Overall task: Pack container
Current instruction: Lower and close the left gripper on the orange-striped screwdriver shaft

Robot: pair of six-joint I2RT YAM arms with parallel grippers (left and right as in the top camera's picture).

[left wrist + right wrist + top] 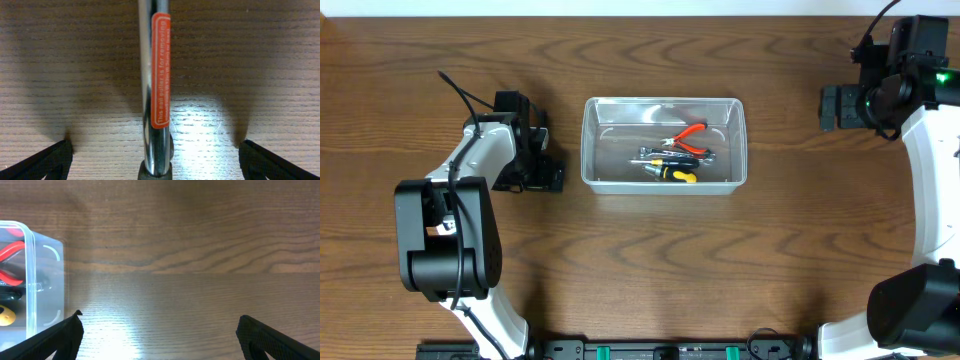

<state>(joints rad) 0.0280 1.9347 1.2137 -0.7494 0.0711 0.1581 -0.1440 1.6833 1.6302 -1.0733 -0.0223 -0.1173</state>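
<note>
A dark brown wooden table point(650, 260) with strong grain fills every view. One container point(665, 145), a clear plastic tub with rounded corners and a rim, stands on it near the middle, between the two arms and touching neither.

Inside the tub, toward its right half, lies a small jumble of hand tools. There is one pair of red-handled pliers point(689, 137), two yellow-and-black screwdrivers point(674, 173), and some bare silver metal point(653, 155) between them. Whether that metal is one tool or more I cannot tell.

The left gripper point(159, 160) hangs low over the wood just left of the tub, its claw spread wide. Its two fingers point(47, 161) show only as black tips in the bottom corners of the left wrist view. Between them, touching neither, one chrome bar point(149, 75) lies flat on the table. It carries a single red label point(160, 70) whose white print calls it a nail puller.

The right gripper point(160, 340) sits well off to the tub's right, near the far edge. Its claw is also wide open, with bare wood between the tips. One corner of the tub shows at the left edge of the right wrist view.
</note>
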